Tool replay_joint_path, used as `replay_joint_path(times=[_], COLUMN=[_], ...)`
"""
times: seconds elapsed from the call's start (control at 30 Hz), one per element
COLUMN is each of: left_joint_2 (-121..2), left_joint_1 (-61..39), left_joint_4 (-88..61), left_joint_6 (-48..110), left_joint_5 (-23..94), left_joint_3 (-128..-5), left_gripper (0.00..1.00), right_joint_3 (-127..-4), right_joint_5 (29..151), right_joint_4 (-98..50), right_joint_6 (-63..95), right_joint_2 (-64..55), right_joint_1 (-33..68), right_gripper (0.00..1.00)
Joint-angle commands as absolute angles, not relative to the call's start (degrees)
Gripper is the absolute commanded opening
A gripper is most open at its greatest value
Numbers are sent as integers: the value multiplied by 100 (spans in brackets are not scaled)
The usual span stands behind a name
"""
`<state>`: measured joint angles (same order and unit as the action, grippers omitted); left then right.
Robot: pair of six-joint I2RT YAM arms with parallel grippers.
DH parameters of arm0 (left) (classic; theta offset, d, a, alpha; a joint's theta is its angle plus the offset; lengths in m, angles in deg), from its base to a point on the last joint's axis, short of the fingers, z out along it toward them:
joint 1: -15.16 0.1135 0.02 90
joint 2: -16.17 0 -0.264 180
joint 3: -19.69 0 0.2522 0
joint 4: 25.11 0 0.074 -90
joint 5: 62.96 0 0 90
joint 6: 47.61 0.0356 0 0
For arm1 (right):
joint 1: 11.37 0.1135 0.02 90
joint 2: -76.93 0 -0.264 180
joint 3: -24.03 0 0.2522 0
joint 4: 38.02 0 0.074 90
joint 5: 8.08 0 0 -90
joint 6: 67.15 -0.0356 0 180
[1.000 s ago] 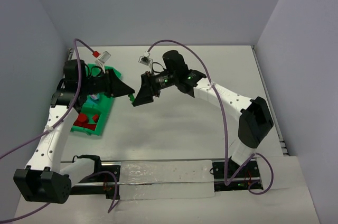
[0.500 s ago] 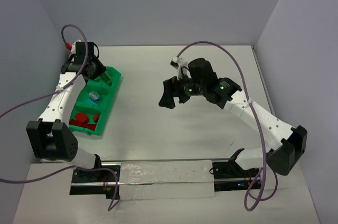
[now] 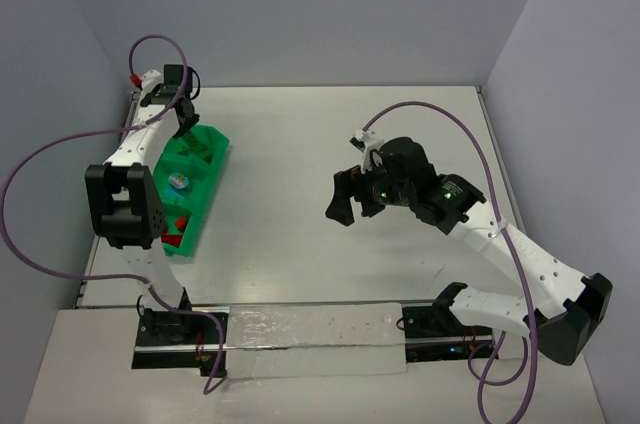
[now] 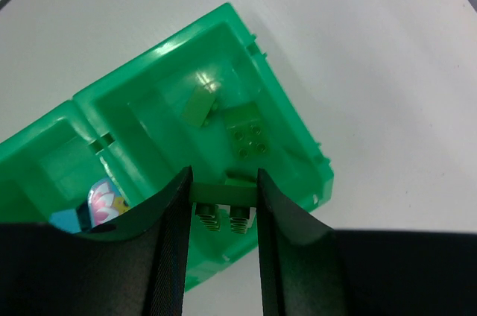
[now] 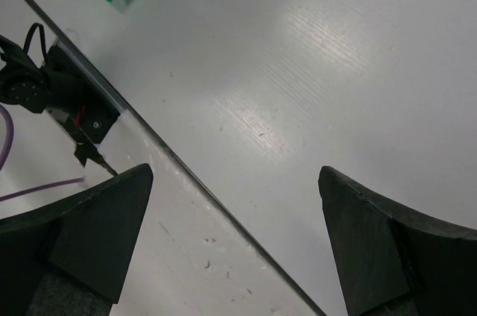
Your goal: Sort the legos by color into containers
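My left arm stretches up along the far left side and bends down, so that my left fingers (image 3: pixel 185 122) hang over the far end of the long bright green plastic tray of square compartments (image 3: pixel 207 187). My right arm reaches out low from its base toward the middle. Its wrist is tipped so that my right fingers (image 3: pixel 341 206) point down, well apart from the tray. Everything rests on a plain white surface (image 3: pixel 300 134) boxed in by pale grey walls, with purple cables looping off both arms. My left fingers are drawn in narrow and clamp a small green studded plastic brick (image 4: pixel 222 198) between them, held by the edge of the end compartment. In that compartment lie a flat green four-stud brick (image 4: pixel 250 137) and a slim lighter green brick (image 4: pixel 198 102). The next one holds a pale blue piece with a pink flower print (image 4: pixel 100 200), and red bricks (image 3: pixel 172 237) lie toward the tray's near end. My right fingers stand spread wide with nothing between them, only bare surface below.
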<state>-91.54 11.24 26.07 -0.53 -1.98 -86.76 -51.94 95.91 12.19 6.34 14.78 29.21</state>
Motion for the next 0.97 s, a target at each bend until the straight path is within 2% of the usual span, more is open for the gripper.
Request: replay_joint_path(times=[0.0,0.03,0.07,0.1,0.27,0.37,0.63,0.93], left_joint_2=[-9502,-9569,-9594,-9606,-9026,-8515,-6547,-5072], left_joint_1=[1147,1147,1147,1147,1055,840,-57,-400], left_joint_4=[2525,2560,2591,2627,2662,2563,2327,2094], left_joint_6=[-85,-85,-83,-77,196,514,1557,1608], left_joint_5=[-482,-495,-493,-487,-200,83,1357,2316], left_joint_3=[-9301,-9363,-9402,-9444,-9438,-9293,-7965,-6677], left_gripper=[36,69,89,98,99,99,99,99], right_joint_3=[-5108,-5108,-5116,-5134,-5196,-5216,-5473,-5207], right_joint_5=[9405,9409,9405,9388,8929,8120,6214,6065], right_joint_4=[1248,1244,1242,1248,1234,1231,1507,1377], right_joint_6=[598,598,600,606,418,81,-657,-677], right_joint_2=[1620,1620,1615,1603,1570,1579,1453,1716], right_joint_1=[2915,2915,2918,2923,2915,2900,2833,2818], right_gripper=[100,100,100,100,100,100,100,100])
